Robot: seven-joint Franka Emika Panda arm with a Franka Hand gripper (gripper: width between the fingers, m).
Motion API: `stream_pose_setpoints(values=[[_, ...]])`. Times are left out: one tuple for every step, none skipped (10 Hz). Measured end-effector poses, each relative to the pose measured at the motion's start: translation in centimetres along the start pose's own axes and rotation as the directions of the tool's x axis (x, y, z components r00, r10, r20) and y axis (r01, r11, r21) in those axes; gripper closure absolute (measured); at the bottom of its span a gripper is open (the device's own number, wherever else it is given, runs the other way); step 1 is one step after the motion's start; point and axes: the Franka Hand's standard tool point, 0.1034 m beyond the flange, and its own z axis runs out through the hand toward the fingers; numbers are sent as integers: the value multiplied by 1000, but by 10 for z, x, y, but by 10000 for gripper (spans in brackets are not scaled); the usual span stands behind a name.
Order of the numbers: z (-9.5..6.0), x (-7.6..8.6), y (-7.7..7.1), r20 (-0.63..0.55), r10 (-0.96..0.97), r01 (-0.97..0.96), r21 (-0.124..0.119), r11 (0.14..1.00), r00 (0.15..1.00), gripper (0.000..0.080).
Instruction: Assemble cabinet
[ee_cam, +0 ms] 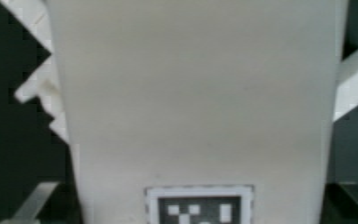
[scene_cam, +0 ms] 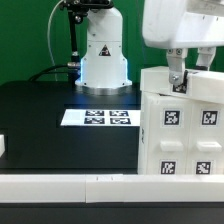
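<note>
Hand point(scene_cam: 178, 80) low, fingers point(scene_cam: 176, 68) pointing down, spread apart.

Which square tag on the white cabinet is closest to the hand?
The topmost black-and-white tag, alone on the separate white block on top of the white plastic boxy cabinet, just below the hand; the others sit lower.

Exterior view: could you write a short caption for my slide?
The gripper reaches down onto the top of the white cabinet, near the marker board.

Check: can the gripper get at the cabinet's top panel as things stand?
Probably yes: the gripper is already down at the cabinet, fingers astride a separate white block on top of it, with the block held in between.
</note>
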Motion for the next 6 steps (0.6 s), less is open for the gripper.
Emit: stream_pose_setpoints(values=[[0, 0, 0, 0, 79, -79, 0, 997, 997, 245], [0, 2, 1, -14, 202, -202, -7, 979, 979, 245], [0, 4, 4, -41, 317, -318, -16, 948, 947, 245], [-1, 4, 4, -47, 428, -429, -12, 903, 903, 245], [-1, 4, 4, -51, 567, -568, -5, 823, 822, 245], [-1, 5, 4, -51, 676, -677, 1, 736, 735, 245]])
